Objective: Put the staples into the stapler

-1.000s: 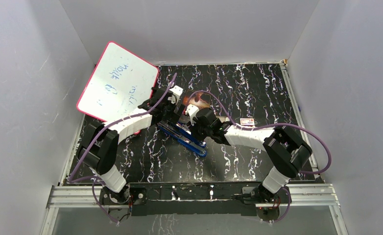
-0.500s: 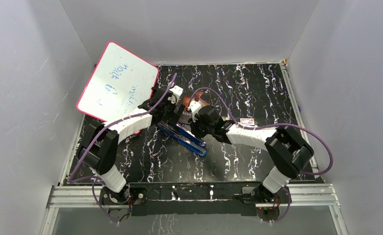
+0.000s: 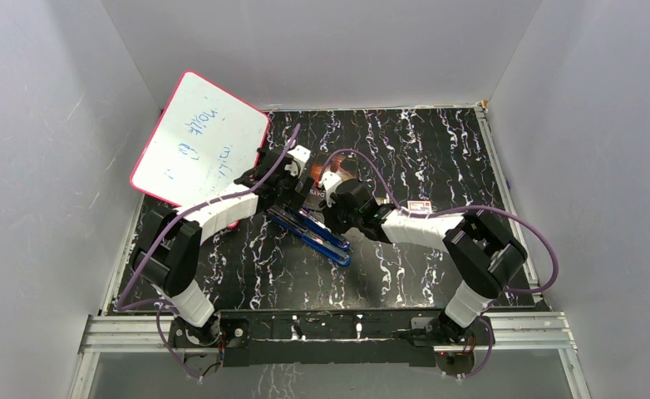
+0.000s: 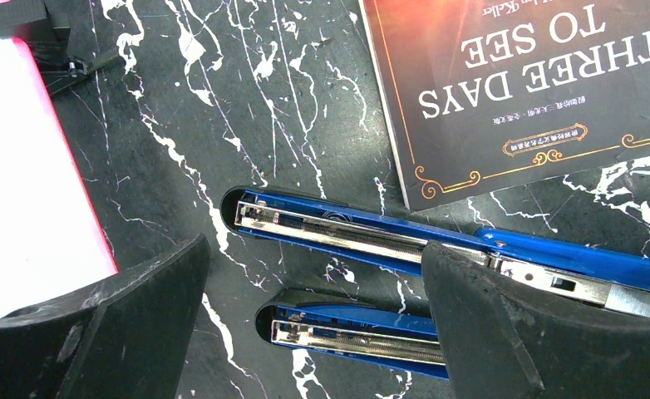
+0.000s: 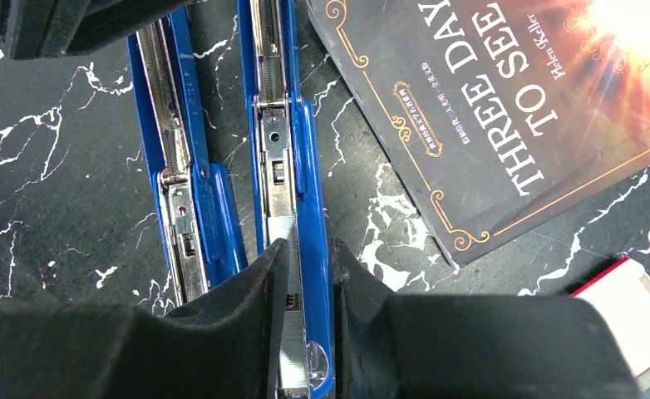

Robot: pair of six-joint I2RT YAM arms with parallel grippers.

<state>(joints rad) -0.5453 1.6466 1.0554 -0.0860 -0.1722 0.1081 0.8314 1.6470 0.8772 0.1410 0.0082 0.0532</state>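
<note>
Two blue staplers lie open mid-table as two parallel blue rails with metal channels. In the right wrist view one rail (image 5: 184, 158) is on the left and the other (image 5: 309, 166) runs between my fingers. A silvery strip of staples (image 5: 293, 349) lies along that second rail's channel. My right gripper (image 5: 312, 249) is shut to a narrow gap on the strip and the rail's side wall. My left gripper (image 4: 315, 249) hangs wide open over both rails (image 4: 347, 235) and grips nothing.
A dark book titled "Three Days to See" (image 3: 312, 193) lies just behind the staplers. A small red-and-white box (image 3: 420, 206) sits to the right. A pink-framed whiteboard (image 3: 199, 148) leans at the back left. Grey walls enclose the table.
My right wrist has crept slightly left along the staplers, and its elbow has shifted left. The left arm and staplers have not moved.
</note>
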